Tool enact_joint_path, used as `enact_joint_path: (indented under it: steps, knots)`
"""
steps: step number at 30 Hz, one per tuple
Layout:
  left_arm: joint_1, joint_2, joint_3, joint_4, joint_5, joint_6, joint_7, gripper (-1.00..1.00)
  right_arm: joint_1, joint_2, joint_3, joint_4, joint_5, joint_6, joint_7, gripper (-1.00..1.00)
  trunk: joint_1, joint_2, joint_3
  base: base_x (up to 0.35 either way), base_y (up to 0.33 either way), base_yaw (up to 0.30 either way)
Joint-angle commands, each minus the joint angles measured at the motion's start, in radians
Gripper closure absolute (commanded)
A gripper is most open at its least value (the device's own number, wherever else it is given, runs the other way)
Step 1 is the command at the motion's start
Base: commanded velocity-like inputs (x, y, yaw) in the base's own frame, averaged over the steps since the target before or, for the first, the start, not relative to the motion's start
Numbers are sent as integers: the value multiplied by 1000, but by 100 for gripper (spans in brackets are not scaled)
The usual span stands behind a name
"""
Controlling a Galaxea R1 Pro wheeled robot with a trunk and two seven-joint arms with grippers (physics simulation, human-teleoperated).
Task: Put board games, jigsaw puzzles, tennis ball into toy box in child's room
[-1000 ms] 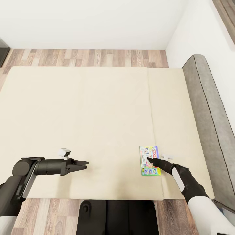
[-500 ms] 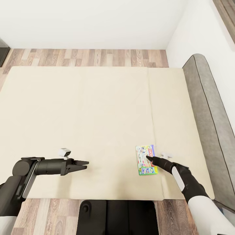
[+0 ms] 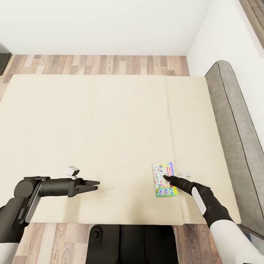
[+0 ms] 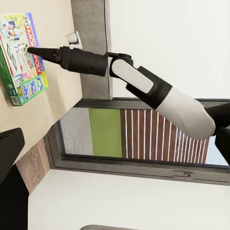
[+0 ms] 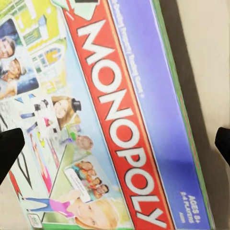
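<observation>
A colourful Monopoly board game (image 3: 160, 171) lies flat on the beige mattress of the bed (image 3: 91, 121), near its front edge towards the grey headboard (image 3: 234, 128). My right gripper (image 3: 167, 178) is low over the box, open. In the right wrist view its dark fingertips (image 5: 9, 146) stand at either side of the box lid (image 5: 120, 120), close to it. The left wrist view shows the same box (image 4: 19, 52) with the right gripper (image 4: 31, 50) pointing onto it. My left gripper (image 3: 97, 185) hovers open over bare mattress, well to the left of the box.
Wood-plank floor (image 3: 99, 64) runs between the bed's far side and a white wall. A dark piece of furniture (image 3: 3, 58) stands at the far left. A grey-framed window (image 4: 120, 134) shows beyond the headboard. My black base (image 3: 132, 242) is against the bed's front edge.
The board game has slid a little to the left on the mattress, and my right gripper has moved left with it. The left arm has stayed still.
</observation>
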Motion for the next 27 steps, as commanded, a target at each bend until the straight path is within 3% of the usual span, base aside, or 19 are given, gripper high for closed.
enact_joint_path:
  steps: [1, 7, 10, 16, 27]
  knots:
    - [0, 0, 0, 0, 0, 11, -4, -100, 0, 2, 4, -1, -6, 8, 2, -100, 1, -2, -1, 0, 0, 0]
    - [0, 0, -1, 0, 0, 11, -4, -100, -2, 11, 60, -1, -8, 10, -3, -100, 1, -2, -1, 0, 0, 0]
    - [0, 0, -1, 0, -1, 11, -4, -100, -2, 36, 74, -1, -6, 13, -6, -100, 1, -2, -1, 0, 0, 0]
    - [0, 0, 0, 1, -2, 10, -4, -100, -2, 61, 81, -1, -5, 23, -4, -100, 1, -2, -1, 0, 0, 0]
    - [0, 0, -1, 1, -3, 9, -4, -100, -2, 66, 82, 0, -7, 26, 3, -100, 1, -2, -1, 0, 0, 0]
